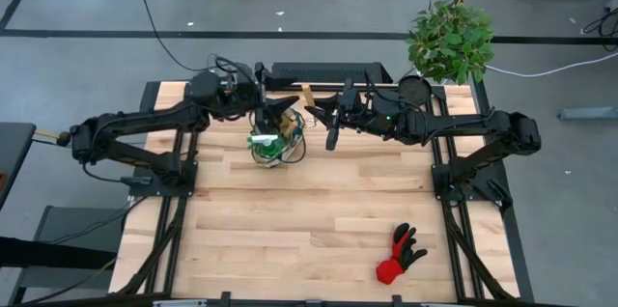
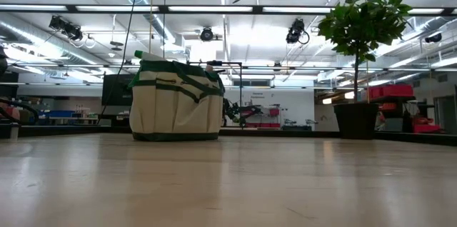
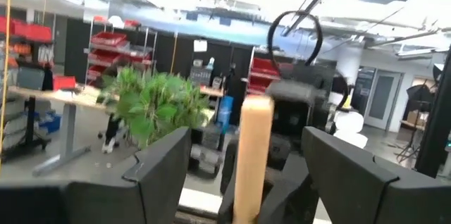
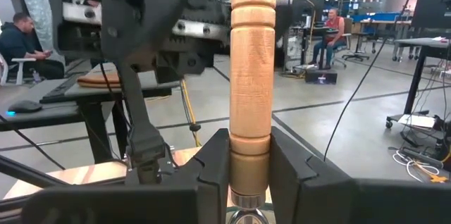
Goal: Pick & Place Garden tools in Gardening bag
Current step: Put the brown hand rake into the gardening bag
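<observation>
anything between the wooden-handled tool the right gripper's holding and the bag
Yes. The right gripper grips the wooden-handled tool up beside the bag. The open left gripper sits between them, over the bag's mouth, fingers flanking the handle. Nothing else visibly blocks the way.

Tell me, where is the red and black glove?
In the high view the glove lies alone on the table's near right part, far from the bag and both arms.

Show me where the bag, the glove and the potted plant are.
bag [image 2: 175, 109], low view, tan side wall
glove [image 1: 399, 258], high view, middle of the glove, where red meets black
plant [image 1: 450, 40], high view, leafy crown
</observation>
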Controlling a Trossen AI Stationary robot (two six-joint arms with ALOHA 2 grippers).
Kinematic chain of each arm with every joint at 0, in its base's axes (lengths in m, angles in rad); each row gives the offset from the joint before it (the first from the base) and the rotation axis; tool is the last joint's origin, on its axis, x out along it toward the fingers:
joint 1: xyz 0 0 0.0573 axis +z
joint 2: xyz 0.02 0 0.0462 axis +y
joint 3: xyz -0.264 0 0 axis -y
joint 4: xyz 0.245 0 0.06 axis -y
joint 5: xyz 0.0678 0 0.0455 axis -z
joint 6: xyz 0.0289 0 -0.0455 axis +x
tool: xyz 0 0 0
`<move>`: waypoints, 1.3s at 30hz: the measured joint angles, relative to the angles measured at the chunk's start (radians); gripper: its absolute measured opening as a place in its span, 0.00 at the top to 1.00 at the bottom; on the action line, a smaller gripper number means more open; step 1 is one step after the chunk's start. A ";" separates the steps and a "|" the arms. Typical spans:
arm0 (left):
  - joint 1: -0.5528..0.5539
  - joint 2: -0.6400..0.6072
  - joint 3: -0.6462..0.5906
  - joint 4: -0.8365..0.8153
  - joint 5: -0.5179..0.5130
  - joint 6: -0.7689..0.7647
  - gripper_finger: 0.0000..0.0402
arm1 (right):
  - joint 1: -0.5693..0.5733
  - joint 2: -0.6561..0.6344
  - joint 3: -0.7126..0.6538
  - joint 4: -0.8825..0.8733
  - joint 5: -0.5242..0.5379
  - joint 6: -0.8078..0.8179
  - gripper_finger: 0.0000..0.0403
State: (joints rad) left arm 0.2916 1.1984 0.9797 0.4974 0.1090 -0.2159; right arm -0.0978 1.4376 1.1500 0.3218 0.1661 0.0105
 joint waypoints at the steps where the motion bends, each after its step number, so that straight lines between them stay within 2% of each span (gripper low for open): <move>1: 0.000 0.007 0.012 0.004 0.001 0.010 0.30 | 0.000 0.000 0.000 0.000 0.000 0.000 0.84; 8: 0.005 0.082 0.090 -0.020 0.064 0.013 0.30 | 0.000 0.000 0.000 0.002 0.000 0.000 0.84; 17: 0.004 0.137 0.130 -0.023 0.124 0.000 0.32 | 0.000 0.000 0.000 0.005 -0.026 0.007 0.84; 34: 0.002 0.137 0.130 -0.025 0.150 -0.001 0.77 | 0.001 0.000 0.000 0.004 -0.030 0.007 0.83; 36: 0.002 0.137 0.130 -0.024 0.149 0.009 0.80 | 0.001 0.000 0.000 0.004 -0.030 0.011 0.83; 39: 0.002 0.137 0.129 -0.025 0.149 0.010 0.81 | 0.001 0.000 0.000 0.004 -0.029 0.011 0.83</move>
State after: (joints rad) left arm 0.2939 1.3354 1.1091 0.4728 0.2581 -0.2058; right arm -0.0971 1.4376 1.1500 0.3260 0.1371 0.0212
